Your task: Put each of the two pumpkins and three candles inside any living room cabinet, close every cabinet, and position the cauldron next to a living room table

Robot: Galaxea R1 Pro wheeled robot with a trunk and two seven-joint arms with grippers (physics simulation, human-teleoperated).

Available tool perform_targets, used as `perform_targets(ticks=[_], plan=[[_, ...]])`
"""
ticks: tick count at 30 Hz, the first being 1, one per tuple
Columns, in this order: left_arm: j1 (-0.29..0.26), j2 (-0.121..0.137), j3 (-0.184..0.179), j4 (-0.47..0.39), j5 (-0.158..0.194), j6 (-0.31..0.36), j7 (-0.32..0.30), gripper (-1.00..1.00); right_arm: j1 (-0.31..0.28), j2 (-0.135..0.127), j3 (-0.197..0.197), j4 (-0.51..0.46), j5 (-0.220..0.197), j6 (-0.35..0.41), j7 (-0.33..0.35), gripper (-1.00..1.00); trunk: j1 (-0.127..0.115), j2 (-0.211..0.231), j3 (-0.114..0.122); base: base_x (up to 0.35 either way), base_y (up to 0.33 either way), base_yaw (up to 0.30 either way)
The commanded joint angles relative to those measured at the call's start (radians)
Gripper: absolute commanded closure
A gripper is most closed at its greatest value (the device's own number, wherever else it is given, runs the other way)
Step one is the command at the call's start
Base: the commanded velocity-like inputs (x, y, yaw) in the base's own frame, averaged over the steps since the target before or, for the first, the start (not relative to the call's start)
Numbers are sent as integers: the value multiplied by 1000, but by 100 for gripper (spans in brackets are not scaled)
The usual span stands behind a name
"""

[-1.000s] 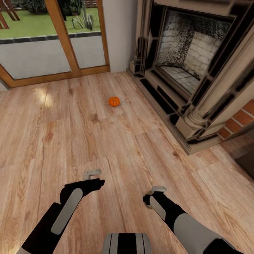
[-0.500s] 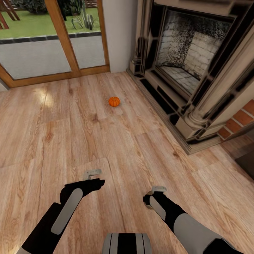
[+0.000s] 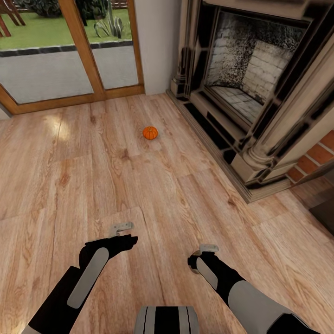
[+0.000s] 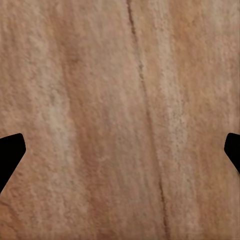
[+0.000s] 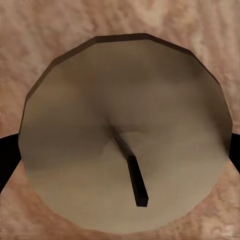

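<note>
While both arms hang low over the wood floor, one small orange pumpkin sits on the boards well ahead of them, closer to the left gripper's line than the right's. It rests a little way from the fireplace step, not touching it. Past it stands a glass door with a wooden frame.

The left gripper points down at the floor. In the left wrist view its two dark fingers stand far apart, with bare floor between them, so it is open and holds nothing.

The right gripper also points down. In the right wrist view a round pale candle with a short dark wick sits right between the fingers, seen from above. The dark fingers stand far apart at its two sides, so the right gripper is open around the candle.
</note>
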Motion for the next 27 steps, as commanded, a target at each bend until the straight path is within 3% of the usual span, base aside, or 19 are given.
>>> perform_targets(ticks=[1, 6, 7, 27], plan=[[-1, 1, -2, -1, 10, 1, 11, -100, -1, -1, 8, -2, -11, 1, -9, -100, 0, 0, -1, 0, 0, 0], [-1, 0, -2, -1, 10, 1, 11, -100, -1, -1, 9, -2, -11, -3, -9, -100, 0, 0, -1, 0, 0, 0], [-1, 0, -2, -1, 10, 1, 11, -100, -1, -1, 9, -2, -11, -8, -9, 100, 0, 0, -1, 0, 0, 0], [-1, 0, -2, -1, 13, 1, 10, -100, -1, -1, 9, -1, -11, -19, 3, 100, 0, 0, -1, 0, 0, 0]])
